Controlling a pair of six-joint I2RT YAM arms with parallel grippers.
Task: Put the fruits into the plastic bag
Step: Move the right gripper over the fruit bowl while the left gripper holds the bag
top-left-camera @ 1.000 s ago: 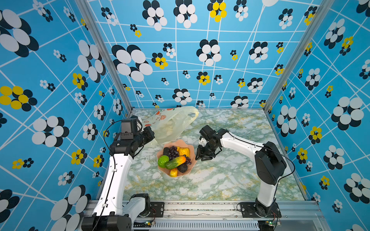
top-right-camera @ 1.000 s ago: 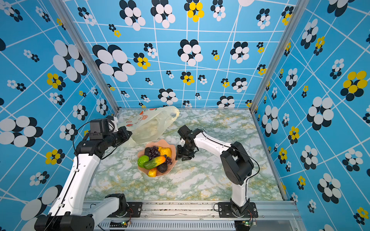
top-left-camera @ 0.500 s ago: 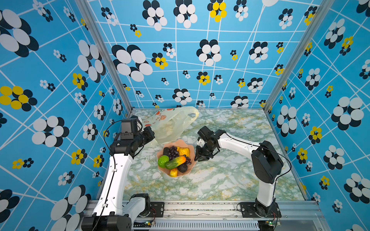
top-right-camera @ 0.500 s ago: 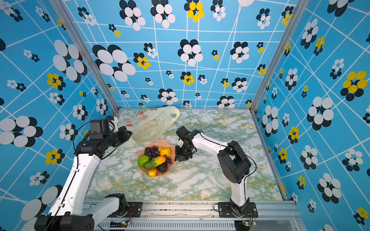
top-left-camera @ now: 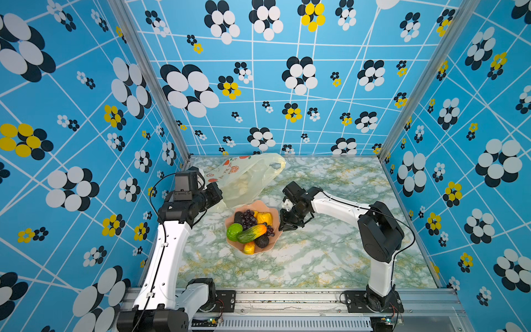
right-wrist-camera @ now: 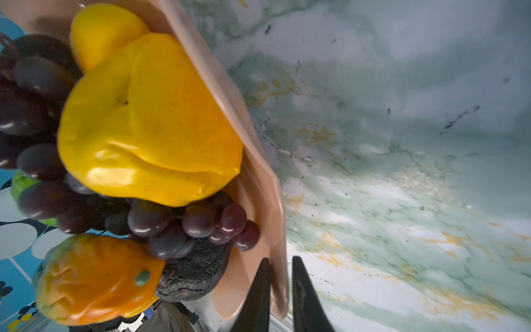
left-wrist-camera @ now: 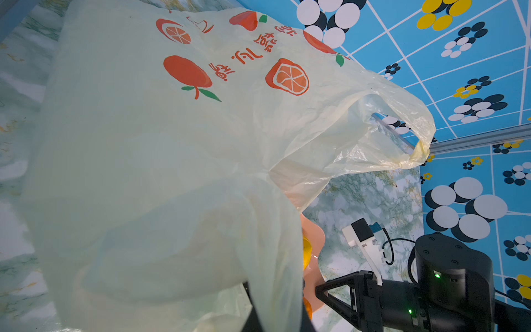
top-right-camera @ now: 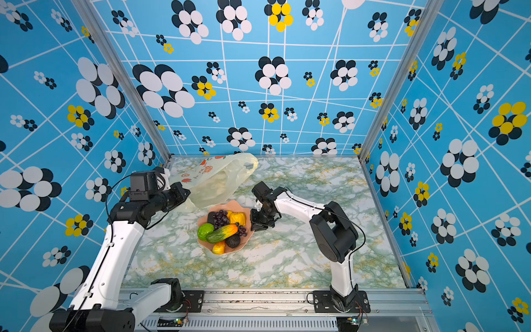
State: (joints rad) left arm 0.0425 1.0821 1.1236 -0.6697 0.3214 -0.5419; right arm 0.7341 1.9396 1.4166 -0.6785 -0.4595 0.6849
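**Top views.** Blue flower-patterned walls [top-left-camera: 287,115] enclosed a green-and-white marbled surface [top-left-camera: 330,258]. A thin, translucent pale-yellow plastic bag [top-left-camera: 247,178] [top-right-camera: 218,178], printed with orange slices, lay at the rear left. The left gripper [top-left-camera: 217,199] was closed on the bag's near edge. Just in front, a pink scalloped plastic bowl [top-left-camera: 255,204] held the small toy fruits [top-left-camera: 250,227], among them a dark purple grape bunch [top-left-camera: 248,218], a green-orange mango [top-left-camera: 251,233] and a green lime [top-left-camera: 234,231]. The right gripper [top-left-camera: 287,227] stood at the bowl's right rim.

**Left wrist view.** The plastic bag [left-wrist-camera: 172,143] filled most of the frame, and its film covered the left gripper's fingers.

**Right wrist view.** The right gripper [right-wrist-camera: 280,260] straddled the rim of the bowl [right-wrist-camera: 218,80], its fingers close together. Whether they clamped the rim could not be told.
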